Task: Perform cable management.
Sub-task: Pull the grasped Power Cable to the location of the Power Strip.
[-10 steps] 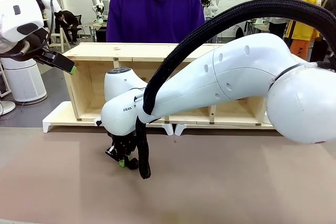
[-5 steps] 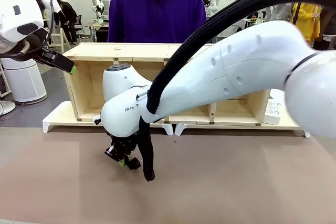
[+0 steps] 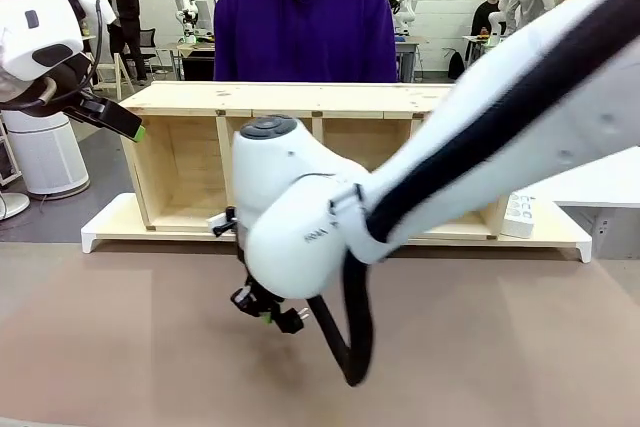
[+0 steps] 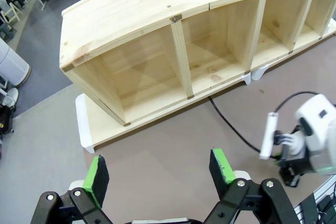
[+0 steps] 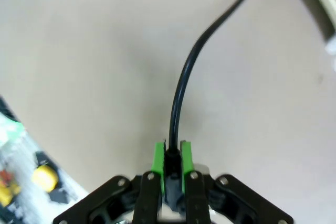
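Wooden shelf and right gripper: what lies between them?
In the left wrist view, the black cable runs over tabletop from the base of the wooden shelf to the right gripper, which is shut on it.

A person in a purple hoodie (image 3: pixel 305 27) is standing behind a low wooden shelf (image 3: pixel 300 99) with open compartments. The shelf is resting on a white base (image 3: pixel 112 224) at the far side of the brown table (image 3: pixel 120 347).

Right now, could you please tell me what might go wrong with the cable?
The right jaws pinch the cable's plug; a hard pull could slip it out. The cable runs in under the shelf, so it may snag there. The arm's hose hangs near the table and might catch it.
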Available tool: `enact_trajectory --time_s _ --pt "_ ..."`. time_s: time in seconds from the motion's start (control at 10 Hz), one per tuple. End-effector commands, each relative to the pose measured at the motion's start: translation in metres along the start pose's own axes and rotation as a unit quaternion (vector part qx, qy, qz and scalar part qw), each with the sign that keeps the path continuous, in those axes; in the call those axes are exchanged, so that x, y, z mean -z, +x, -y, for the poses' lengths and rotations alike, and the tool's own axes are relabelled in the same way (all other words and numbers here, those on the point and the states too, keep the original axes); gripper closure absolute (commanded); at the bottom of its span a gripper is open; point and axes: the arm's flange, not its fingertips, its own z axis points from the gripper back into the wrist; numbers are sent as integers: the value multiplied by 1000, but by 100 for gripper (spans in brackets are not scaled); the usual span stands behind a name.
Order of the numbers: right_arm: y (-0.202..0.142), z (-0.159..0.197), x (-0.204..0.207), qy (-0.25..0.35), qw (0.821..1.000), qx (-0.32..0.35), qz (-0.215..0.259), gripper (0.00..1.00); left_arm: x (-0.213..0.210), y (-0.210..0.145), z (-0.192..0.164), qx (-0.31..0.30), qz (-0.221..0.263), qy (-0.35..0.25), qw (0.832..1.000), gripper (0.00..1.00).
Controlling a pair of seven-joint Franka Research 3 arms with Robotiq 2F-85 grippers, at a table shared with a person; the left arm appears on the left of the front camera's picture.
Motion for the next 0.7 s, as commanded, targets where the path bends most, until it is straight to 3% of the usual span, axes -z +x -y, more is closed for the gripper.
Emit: enact_trajectory --time_s 0.0,0.6 --pt "-53 17 -14 -23 997 64 30 85 2 2 -1 7 7 2 1000 0" --pt "-152 47 -38 -33 977 204 49 85 2 2 -1 7 7 2 1000 0"
